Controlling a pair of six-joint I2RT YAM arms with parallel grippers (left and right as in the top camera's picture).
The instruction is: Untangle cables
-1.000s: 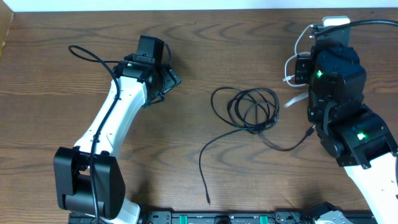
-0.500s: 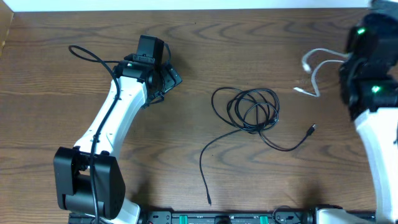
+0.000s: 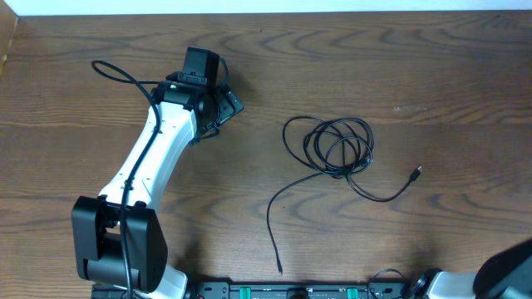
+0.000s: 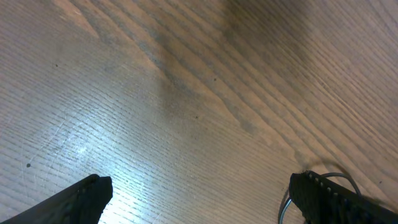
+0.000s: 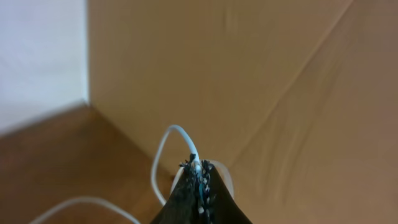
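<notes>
Overhead shows the black cables (image 3: 339,169) looped together, left gripper (image 4: 202,190) gaping empty at their ten o'clock. Right gripper (image 5: 199,171) clenches the freed white cable (image 5: 177,128).

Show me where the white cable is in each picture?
Overhead: not in it.
Left wrist: not in it.
Right wrist: bottom middle, the white cable loops up from the shut right gripper.
Shared landmark: the wooden table, seen in the overhead and left wrist views.
</notes>
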